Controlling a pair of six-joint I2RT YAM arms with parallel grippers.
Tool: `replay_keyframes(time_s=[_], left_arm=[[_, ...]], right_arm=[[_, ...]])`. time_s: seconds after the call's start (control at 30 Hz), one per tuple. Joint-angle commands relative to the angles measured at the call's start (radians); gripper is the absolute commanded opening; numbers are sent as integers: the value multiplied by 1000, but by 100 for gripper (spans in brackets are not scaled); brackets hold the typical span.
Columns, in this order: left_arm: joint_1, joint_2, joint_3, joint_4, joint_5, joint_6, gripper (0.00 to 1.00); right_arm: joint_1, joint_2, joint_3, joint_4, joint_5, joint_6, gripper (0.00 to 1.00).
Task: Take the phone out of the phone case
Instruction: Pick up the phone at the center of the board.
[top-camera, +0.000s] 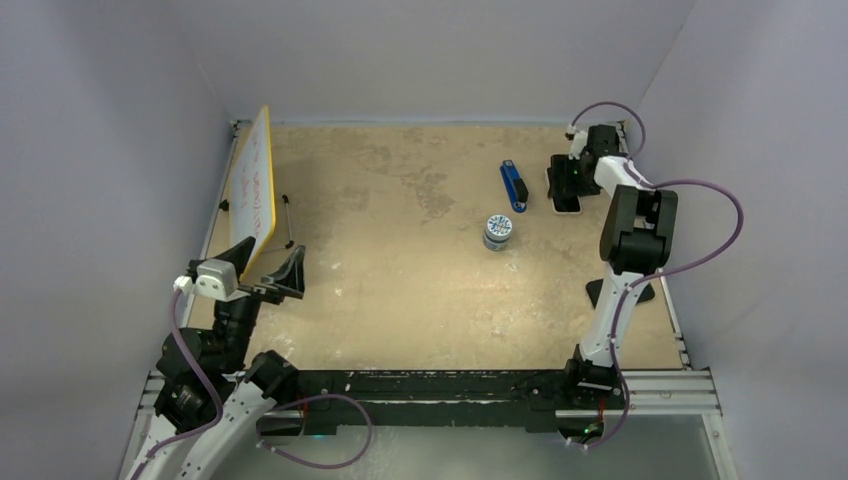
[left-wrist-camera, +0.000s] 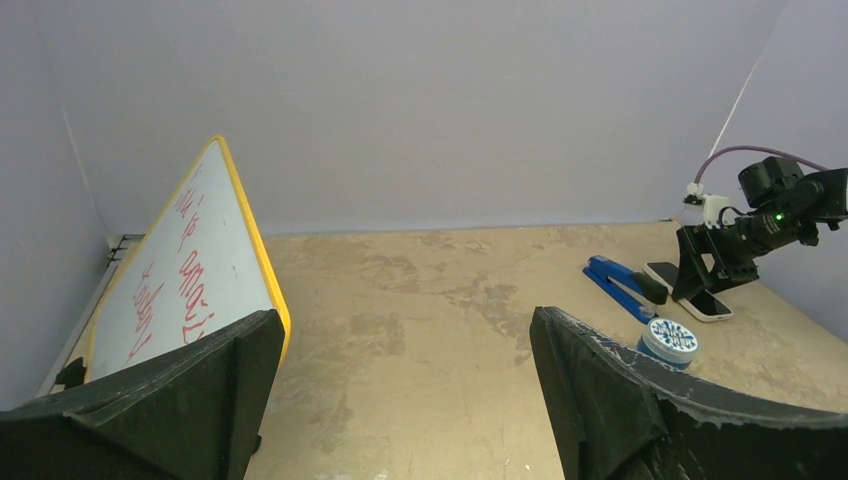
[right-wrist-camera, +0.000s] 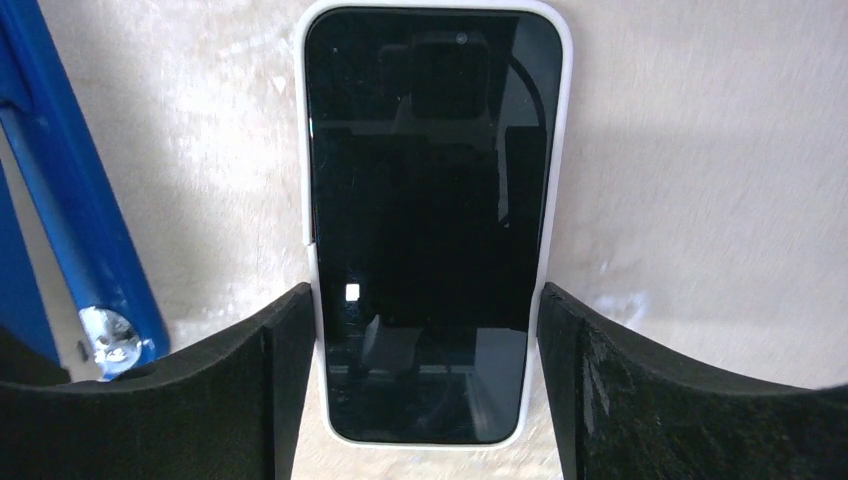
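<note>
The phone (right-wrist-camera: 430, 230) lies screen-up inside its white phone case (right-wrist-camera: 564, 120) at the upper right of the desk (top-camera: 400, 290), just beside a blue stapler (right-wrist-camera: 70, 200). The right gripper (right-wrist-camera: 428, 400) straddles the case's lower end, jaws spread to its width; whether the pads press it, I cannot tell. The left gripper (top-camera: 265, 268), lower left, gapes wide and empty. Red handwriting on the yellow-edged whiteboard (left-wrist-camera: 190, 270) is too slanted to read.
</note>
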Motion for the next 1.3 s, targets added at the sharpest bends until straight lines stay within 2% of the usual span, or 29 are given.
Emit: replay_keyframes(time_s=[0.0, 0.2, 0.4, 0.6, 0.9, 1.1, 1.27], left_arm=[[2, 20, 16, 18, 64, -18, 100], [-1, 92, 49, 7, 136, -92, 100], [-2, 238, 119, -32, 247, -221, 100], [-2, 367, 122, 0, 378, -311, 100], [-3, 575, 121, 78, 584, -432, 94], [-11, 680, 103, 136, 629, -498, 92], [-55, 759, 64, 232, 604, -551, 92]], right_arm=[[3, -100, -147, -58, 59, 256, 27], [5, -304, -436, 92, -29, 436, 15], [5, -510, -707, 235, -108, 573, 3], [42, -721, -942, 427, -164, 688, 1], [94, -1010, -1226, 634, -207, 812, 0], [147, -1229, -1379, 738, -267, 883, 0], [272, -1383, -1415, 760, -270, 914, 0]])
